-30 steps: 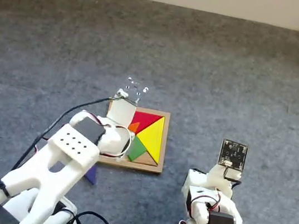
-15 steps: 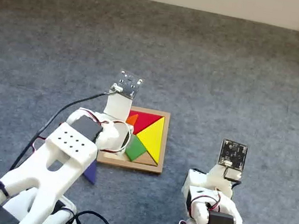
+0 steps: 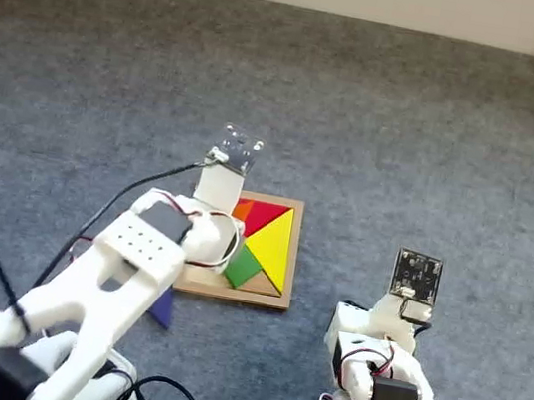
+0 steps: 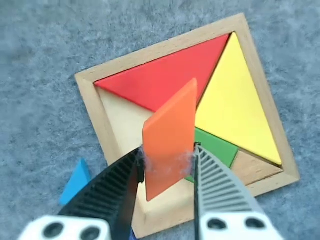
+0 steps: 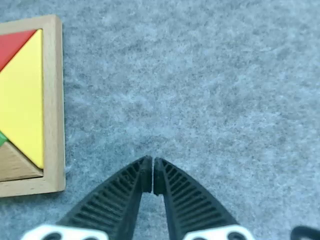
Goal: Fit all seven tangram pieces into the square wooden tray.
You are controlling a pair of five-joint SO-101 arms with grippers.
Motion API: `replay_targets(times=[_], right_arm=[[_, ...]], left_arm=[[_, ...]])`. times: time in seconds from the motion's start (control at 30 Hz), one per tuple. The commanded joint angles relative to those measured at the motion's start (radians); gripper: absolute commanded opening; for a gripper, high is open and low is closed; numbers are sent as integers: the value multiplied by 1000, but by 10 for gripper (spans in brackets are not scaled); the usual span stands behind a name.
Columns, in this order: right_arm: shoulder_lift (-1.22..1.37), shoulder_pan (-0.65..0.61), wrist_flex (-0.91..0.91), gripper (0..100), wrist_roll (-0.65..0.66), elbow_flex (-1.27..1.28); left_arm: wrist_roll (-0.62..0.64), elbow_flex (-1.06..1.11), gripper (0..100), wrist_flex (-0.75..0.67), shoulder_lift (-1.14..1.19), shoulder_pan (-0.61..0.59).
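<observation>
The square wooden tray [image 3: 287,263] [image 4: 86,80] lies on the carpet holding a red triangle [image 4: 165,77], a yellow triangle [image 4: 235,110] and a green piece [image 4: 220,150]. My left gripper [image 4: 167,160] is shut on an orange parallelogram [image 4: 169,135], held tilted on edge above the tray's bare part. The left arm [image 3: 155,244] covers the tray's left side in the high view. My right gripper [image 5: 152,175] is shut on nothing, over bare carpet to the right of the tray [image 5: 52,100].
A light blue piece [image 4: 76,181] lies on the carpet just outside the tray. A dark blue piece [image 3: 162,310] shows beside the left arm in the high view. Grey carpet surrounds the tray on all sides.
The left arm's wrist drew slightly back and left, then returned to the right above the tray's upper left corner. The right arm has stayed still.
</observation>
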Motion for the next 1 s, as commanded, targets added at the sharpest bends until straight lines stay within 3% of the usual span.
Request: replay_targets(times=[0.0, 0.27, 0.47, 0.6, 0.77, 0.97], right_arm=[[-18, 10, 4, 25, -8, 124], [-18, 10, 4, 25, -8, 124], [-19, 10, 5, 25, -8, 124], [-19, 10, 5, 25, -8, 125], [-19, 10, 5, 25, -8, 125], [-19, 10, 5, 25, -8, 125]], left_arm=[[-12, -117, 28, -9, 97, -13], [-60, -205, 36, -6, 242, -24], [-54, -203, 218, -6, 245, -25], [-58, -216, 212, 15, 234, -25], [-54, -315, 210, 178, 236, -18], [-54, -320, 210, 186, 249, -24]])
